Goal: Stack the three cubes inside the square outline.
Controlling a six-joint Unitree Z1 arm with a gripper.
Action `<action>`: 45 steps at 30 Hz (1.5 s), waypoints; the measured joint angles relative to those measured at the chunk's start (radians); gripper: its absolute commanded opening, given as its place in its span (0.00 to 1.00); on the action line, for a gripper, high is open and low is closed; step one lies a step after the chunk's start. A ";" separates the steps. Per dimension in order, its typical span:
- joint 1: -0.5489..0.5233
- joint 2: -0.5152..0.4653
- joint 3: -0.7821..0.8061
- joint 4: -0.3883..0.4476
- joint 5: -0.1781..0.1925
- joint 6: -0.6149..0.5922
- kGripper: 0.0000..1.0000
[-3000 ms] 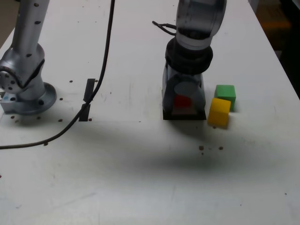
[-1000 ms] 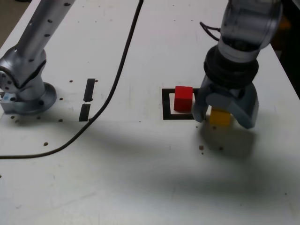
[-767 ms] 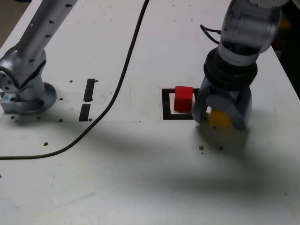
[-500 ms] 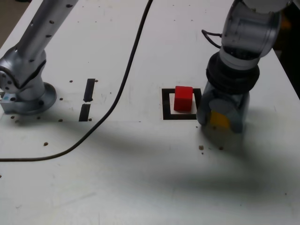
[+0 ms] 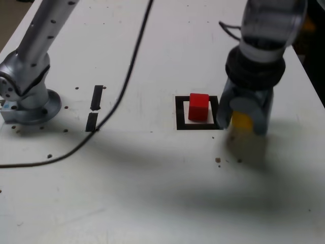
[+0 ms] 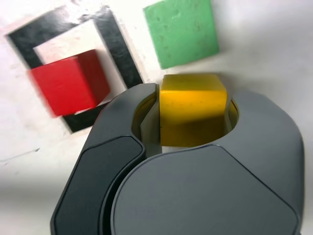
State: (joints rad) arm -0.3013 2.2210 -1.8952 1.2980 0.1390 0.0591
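While the hand (image 5: 241, 127) grips the yellow cube (image 6: 193, 110), the red cube (image 5: 198, 108) sits w/in the sq. outline (image 5: 180, 114), ext. view's approx. 10 o'clock from yellow.

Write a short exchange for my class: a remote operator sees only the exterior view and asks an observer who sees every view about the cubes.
Operator: I see the red cube and the yellow cube. Is there a green cube?
Observer: Yes. The wrist view shows the green cube, outside the square outline.
Operator: Is anything on top of it?
Observer: No, what shows of its top is bare.
Operator: Does the gripper have the yellow cube on both sides?
Observer: Yes, the jaws close on two opposite sides.
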 measured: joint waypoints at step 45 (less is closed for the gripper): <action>0.048 -0.285 0.399 -0.122 -0.031 -0.155 0.26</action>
State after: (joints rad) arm -0.2534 1.9363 -1.4964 1.1757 0.1079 -0.0962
